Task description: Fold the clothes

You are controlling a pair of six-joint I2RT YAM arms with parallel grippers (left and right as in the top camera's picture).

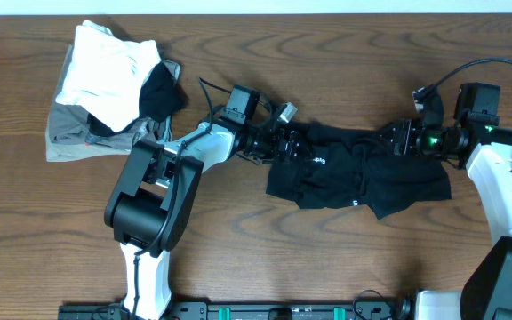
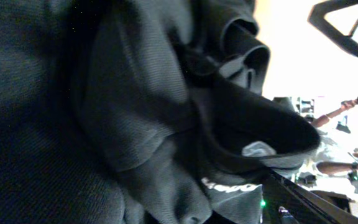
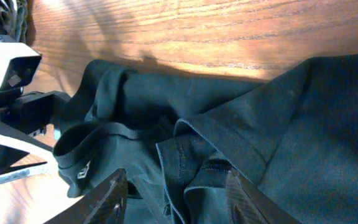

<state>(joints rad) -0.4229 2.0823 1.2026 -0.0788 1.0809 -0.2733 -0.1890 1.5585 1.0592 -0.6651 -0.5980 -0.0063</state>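
In your left wrist view the black shirt (image 2: 135,106) fills nearly everything and hides the fingers of the left claw (image 1: 269,142). Overhead, its tips vanish into the cloth, so you cannot tell whether it grips. The right claw (image 3: 178,193) is cut off at the bottom edge, with cloth below its tips. The white print (image 1: 320,161) is too small to read. The grey garment (image 1: 69,142) lies partly under the white garment (image 1: 105,76).

Right claw (image 3: 178,202) hovers part open above the rumpled black shirt (image 3: 291,124).

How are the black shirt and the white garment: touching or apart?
Apart. The overhead view shows bare table between the shirt and the white garment, which lies far to its left.
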